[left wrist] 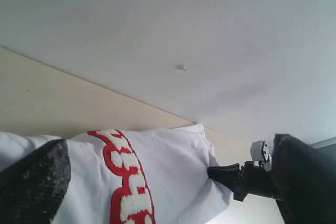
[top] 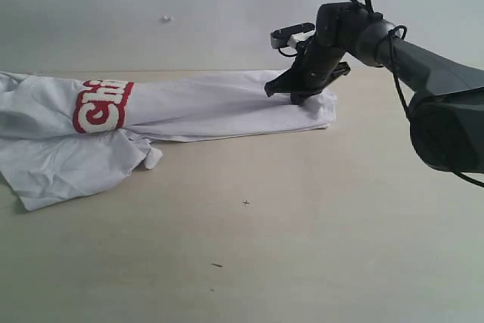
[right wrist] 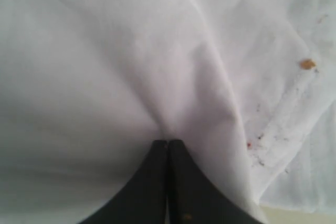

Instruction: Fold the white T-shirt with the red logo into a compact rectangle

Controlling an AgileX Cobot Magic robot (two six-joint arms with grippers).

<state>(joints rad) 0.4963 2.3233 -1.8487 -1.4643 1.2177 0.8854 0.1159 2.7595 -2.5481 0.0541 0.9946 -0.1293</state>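
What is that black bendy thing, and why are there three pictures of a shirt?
That is a robot arm. There are two, but only the right one shows in the wide picture, taken by a camera watching the whole table. The other two pictures come from small cameras on each arm's wrist. On the table lies a white T-shirt with a red logo, folded into a long strip. The right gripper, the arm's pinching hand, is shut on the shirt's end away from the logo. Of the left gripper both dark fingers show; it stands open and seems to hold nothing.
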